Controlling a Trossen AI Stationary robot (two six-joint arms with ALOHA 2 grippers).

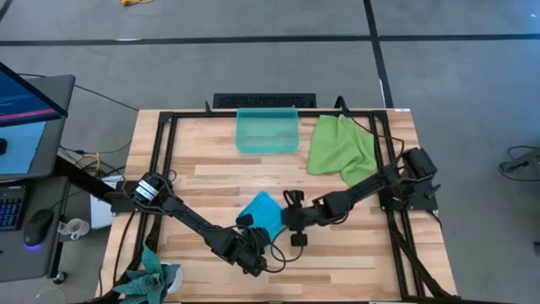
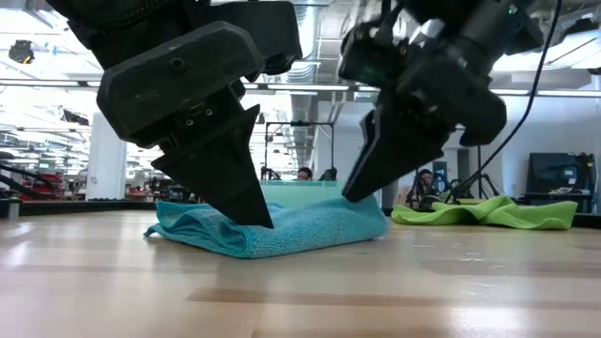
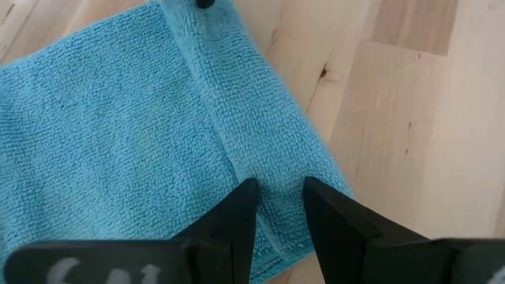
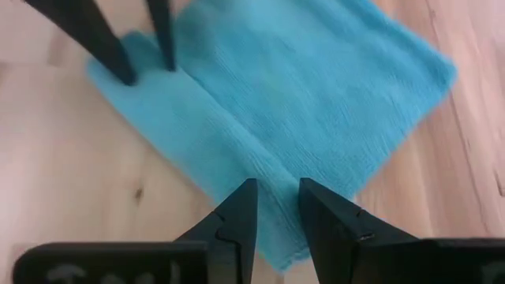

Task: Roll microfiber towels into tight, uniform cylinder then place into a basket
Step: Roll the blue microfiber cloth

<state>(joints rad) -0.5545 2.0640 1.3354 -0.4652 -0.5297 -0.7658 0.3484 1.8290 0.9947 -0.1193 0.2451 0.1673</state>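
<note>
The sky-blue microfiber towel [image 1: 265, 209] lies folded flat on the wooden table, near its middle, with a doubled-over strip along its near edge [image 2: 272, 242]. My left gripper [image 3: 278, 189] stands at the strip's left end and my right gripper [image 4: 276, 189] at its right end. Both slant downward, each part open at the strip. The lime green towel [image 1: 342, 148] lies crumpled at the far right. The see-through teal basket [image 1: 267, 131] stands at the far middle with nothing in it. My left gripper has the doubled-over strip [image 3: 278, 175] between its two parted fingers, close to the towel's near corner. The fingers slant down from the near left and stand across the strip. The towel rests on the table. My right gripper is open over the same strip [image 4: 276, 177] near its right end, with one finger on each side of the fold. Its fingers slant down from the right and lie across the strip. Here the cloth humps up a little [image 2: 371, 214] while the rest stays on the table.
Black frame rails [image 1: 164, 169] run around the tabletop. A white bin with a teal cloth in it stands at the near left corner. A desk with a screen and a mouse [image 1: 38, 226] stands off the table's left. Bare wood lies between the blue towel and the basket.
</note>
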